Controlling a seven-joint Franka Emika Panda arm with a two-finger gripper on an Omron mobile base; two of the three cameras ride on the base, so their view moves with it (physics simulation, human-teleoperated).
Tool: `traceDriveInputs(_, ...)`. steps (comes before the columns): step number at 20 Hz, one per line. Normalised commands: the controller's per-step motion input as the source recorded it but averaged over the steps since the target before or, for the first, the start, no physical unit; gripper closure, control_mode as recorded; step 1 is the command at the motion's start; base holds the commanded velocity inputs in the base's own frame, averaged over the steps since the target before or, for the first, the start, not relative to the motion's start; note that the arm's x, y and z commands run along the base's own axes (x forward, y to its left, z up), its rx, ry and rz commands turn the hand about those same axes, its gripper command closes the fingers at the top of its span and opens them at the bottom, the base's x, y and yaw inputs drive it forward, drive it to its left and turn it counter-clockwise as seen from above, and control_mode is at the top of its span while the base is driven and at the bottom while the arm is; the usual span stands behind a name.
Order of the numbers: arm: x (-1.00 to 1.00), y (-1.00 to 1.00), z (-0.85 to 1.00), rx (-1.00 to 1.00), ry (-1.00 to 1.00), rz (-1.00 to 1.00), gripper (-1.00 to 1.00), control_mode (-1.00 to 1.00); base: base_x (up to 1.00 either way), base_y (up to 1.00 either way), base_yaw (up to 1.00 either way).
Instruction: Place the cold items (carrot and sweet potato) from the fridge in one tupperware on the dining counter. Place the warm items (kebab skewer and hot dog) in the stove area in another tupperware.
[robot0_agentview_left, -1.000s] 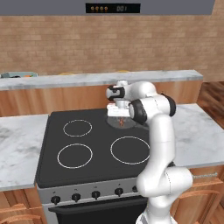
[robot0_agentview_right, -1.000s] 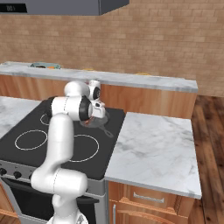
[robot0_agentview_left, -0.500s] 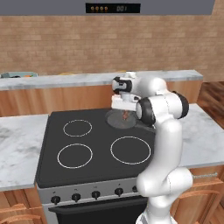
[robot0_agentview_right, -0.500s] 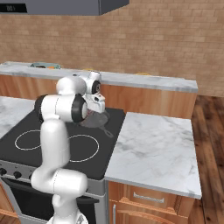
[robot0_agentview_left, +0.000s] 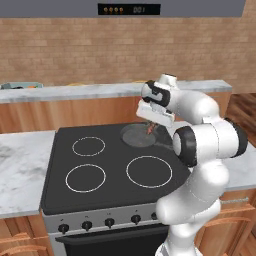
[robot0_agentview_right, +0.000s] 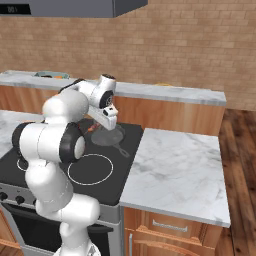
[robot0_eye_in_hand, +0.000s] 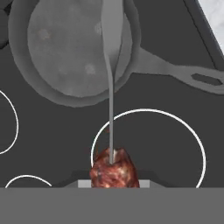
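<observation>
Here, over the black stove (robot0_agentview_left: 107, 165), just above the back right burner: gripper (robot0_agentview_left: 151, 125) clamped tight on the kebab skewer (robot0_eye_in_hand: 111, 131), jaws drawn close together around the meat end. In the hand view, reddish-brown meat chunk at the bottom between the finger tips, thin grey metal rod running from it up the frame and widening into a flat blade over the pan. From the left base view, just a small reddish bit of the skewer poking out below the white hand, held clear of the stove top.

Below the skewer, grey frying pan (robot0_eye_in_hand: 70, 52) sitting on that back right burner, round and shallow, its long handle (robot0_eye_in_hand: 175, 70) stretching toward the marble counter (robot0_agentview_right: 175, 170) on the right side of the stove. Nothing else lying in the pan that can be made out.

Also on the stove: three white burner rings on the dark glass, row of knobs (robot0_agentview_left: 110, 222) along the front edge. Behind, a wood-fronted dining counter (robot0_agentview_left: 75, 92) with a pale top, brick wall beyond. Far left on that counter, a low container (robot0_agentview_left: 20, 86), too small to tell its contents.
</observation>
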Motion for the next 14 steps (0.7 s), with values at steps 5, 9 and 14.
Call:
traceDriveInputs(5, -0.79, 0.00, 0.61, 0.03, -0.02, -0.20, 1.00, -1.00, 0.00, 0.00, 0.00)
traceDriveInputs(9, -0.88, -0.02, 0.48, 0.00, 0.00, -0.18, 1.00, -1.00, 0.00, 0.00, 0.00)
traceDriveInputs(14, -0.77, -0.04, 0.28, 0.00, 0.01, -0.16, 1.00, -1.00, 0.00, 0.00, 0.00)
